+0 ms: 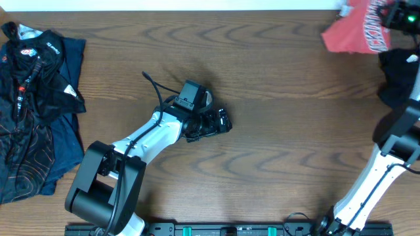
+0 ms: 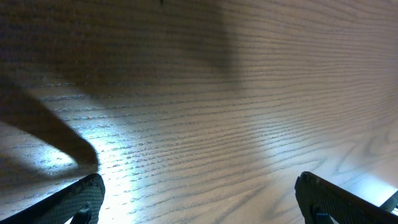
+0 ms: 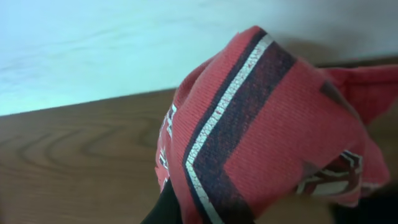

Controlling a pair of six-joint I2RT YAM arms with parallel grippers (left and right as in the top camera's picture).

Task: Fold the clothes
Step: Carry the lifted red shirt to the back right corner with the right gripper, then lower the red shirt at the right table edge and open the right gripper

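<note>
Overhead, the coral-red T-shirt (image 1: 351, 34) is seen bunched at the upper right corner of the frame, at the far edge of the desk (image 1: 275, 177). The right tool (image 1: 395, 14) is set directly over it, the arm being stretched up the right edge to reach it. The shirt is not yet laid flat, so it is judged that it is being held so as to be set down at the upper right corner. The left tool (image 1: 222, 122) is parked near the centre, well apart from the shirt. A heap of dark garments (image 1: 33, 105) is left at the far left, and a dark cloth (image 1: 400, 75) lies just below the shirt.

In the left wrist view, only wood grain is shown between two dark fingertips (image 2: 84, 198) at the lower corners. The left tool is spread wide and nothing is held, presumably idle while the shirt is placed by the right tool.

In the right wrist view, the right half of the frame is filled by red knit with a navy-and-white stripe, raised clear of the desk. One dark finger (image 3: 166, 210) shows at the bottom edge; the rest is covered. Since the cloth is hung up at the tool, it is taken to be pinched there.
</note>
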